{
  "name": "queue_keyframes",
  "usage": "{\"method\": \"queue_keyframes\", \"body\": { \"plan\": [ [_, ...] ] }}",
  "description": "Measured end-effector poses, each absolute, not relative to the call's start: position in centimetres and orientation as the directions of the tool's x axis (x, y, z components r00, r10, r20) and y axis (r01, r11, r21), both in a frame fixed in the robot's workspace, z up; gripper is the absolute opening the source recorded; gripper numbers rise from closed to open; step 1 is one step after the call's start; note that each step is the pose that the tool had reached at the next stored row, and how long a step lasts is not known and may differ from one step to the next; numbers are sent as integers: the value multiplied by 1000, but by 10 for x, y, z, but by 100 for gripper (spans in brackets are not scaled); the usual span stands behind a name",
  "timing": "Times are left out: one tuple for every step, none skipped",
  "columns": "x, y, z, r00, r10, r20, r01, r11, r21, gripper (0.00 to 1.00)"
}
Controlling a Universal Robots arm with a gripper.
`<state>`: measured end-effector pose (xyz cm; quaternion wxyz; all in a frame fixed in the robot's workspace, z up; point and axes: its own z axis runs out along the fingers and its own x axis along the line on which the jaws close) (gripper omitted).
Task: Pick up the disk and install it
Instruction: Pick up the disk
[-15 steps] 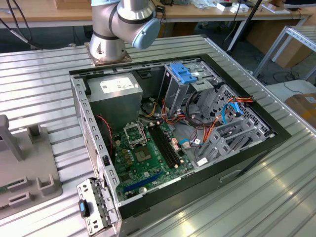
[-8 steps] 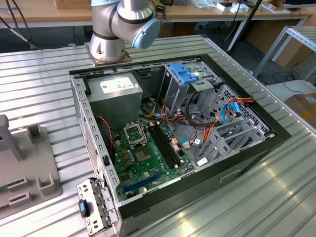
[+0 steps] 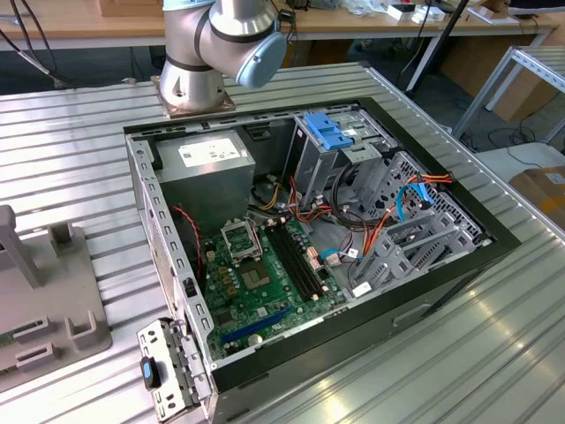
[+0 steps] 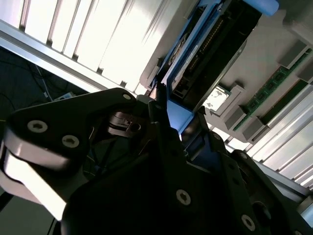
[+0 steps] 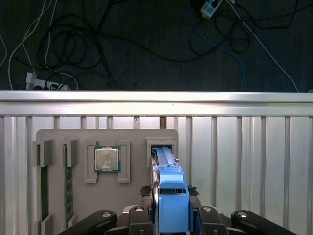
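The disk (image 5: pixel 168 196) stands on edge in a slot of the grey fixture tray (image 5: pixel 127 196), with its bright blue side rail facing the first wrist view. In the second wrist view, the disk (image 4: pixel 205 54) shows its dark circuit side framed by blue plastic. My gripper (image 5: pixel 168 190) straddles the blue rail, with one black finger (image 5: pixel 146 190) pressed against each side. It appears shut on the disk. In the second wrist view, the gripper (image 4: pixel 178 117) has blue plastic between its fingers.
The tray holds a processor chip (image 5: pixel 107 159) and a memory stick (image 5: pixel 68 181). In the exterior view, the tray (image 3: pixel 53 300) lies at the left on the slatted metal table. The open computer case (image 3: pixel 309 238) holds a power-supply box (image 3: pixel 205 168), a blue bracket (image 3: pixel 328 131) and grey drive cages (image 3: pixel 415 238).
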<state>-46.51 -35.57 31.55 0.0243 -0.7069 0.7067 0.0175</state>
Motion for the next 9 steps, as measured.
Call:
{"method": "queue_keyframes", "body": {
  "plan": [
    [-465,-356,316,1,-998,-59,-1000,0,-9,37],
    [-465,-356,317,1,-998,-59,-1000,0,-9,37],
    [-465,-356,320,1,-998,-59,-1000,0,-10,37],
    [-465,-356,323,1,-998,-59,-1000,0,-9,37],
    [-465,-356,325,1,-998,-59,-1000,0,-10,37],
    [-465,-356,327,1,-998,-59,-1000,0,-10,37],
    [-465,-356,331,1,-998,-59,-1000,0,-10,37],
    [-465,-356,335,1,-998,-59,-1000,0,-10,37],
    [-465,-356,337,1,-998,-59,-1000,0,-10,37]
  ]
}}
